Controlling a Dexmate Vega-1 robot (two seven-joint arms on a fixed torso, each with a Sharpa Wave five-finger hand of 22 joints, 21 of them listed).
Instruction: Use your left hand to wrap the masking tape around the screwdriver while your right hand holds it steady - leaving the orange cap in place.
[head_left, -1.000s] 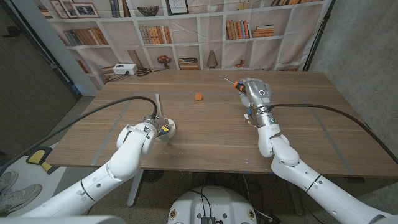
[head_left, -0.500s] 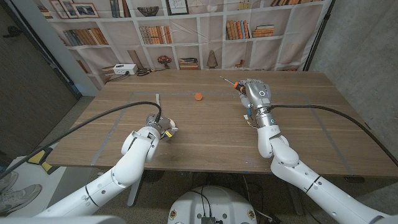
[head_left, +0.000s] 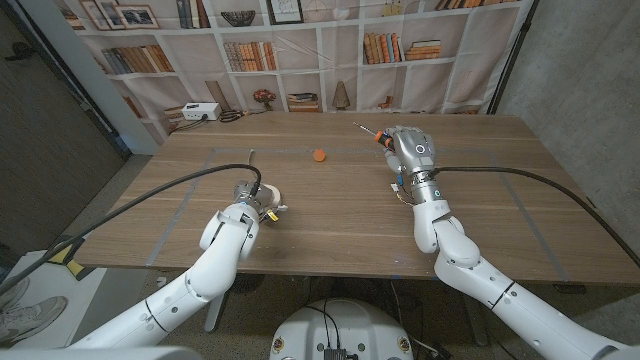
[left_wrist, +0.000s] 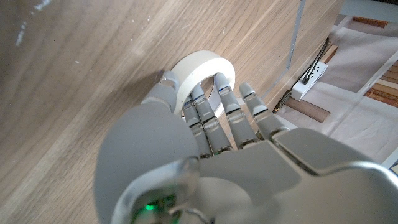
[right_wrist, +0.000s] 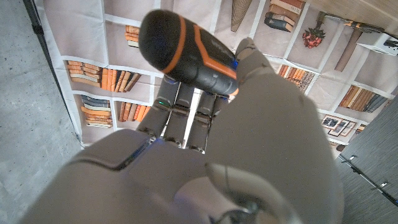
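**Head view first: both things are gripped, the wrapping is not begun**

Head view: the right robot hand (head_left: 409, 152) is at the far right part of the wooden counter (head_left: 340, 215) and holds the screwdriver (head_left: 374, 136), whose thin shaft points away to the far left of the hand. The orange cap (head_left: 319, 155) lies alone on the counter, well apart from both hands, between them and further back. The left robot hand (head_left: 262, 203) is at the near left part, with the white masking tape roll (head_left: 273, 208) under its fingers. The two hands are well apart.

Left wrist view: the left hand's fingers (left_wrist: 219, 118) reach into and over the masking tape roll (left_wrist: 200, 76), which touches the wood. I judge that the roll is gripped, and a loose tape end is visible in the head view.

Right wrist view: the right hand's fingers (right_wrist: 186, 118) close around the black and orange handle of the screwdriver (right_wrist: 186, 51), so it is firmly held.

My judgement: holding steady is done, the tape is only picked. What is left is to bring the roll to the screwdriver, attach the end and wind it, without touching the cap.
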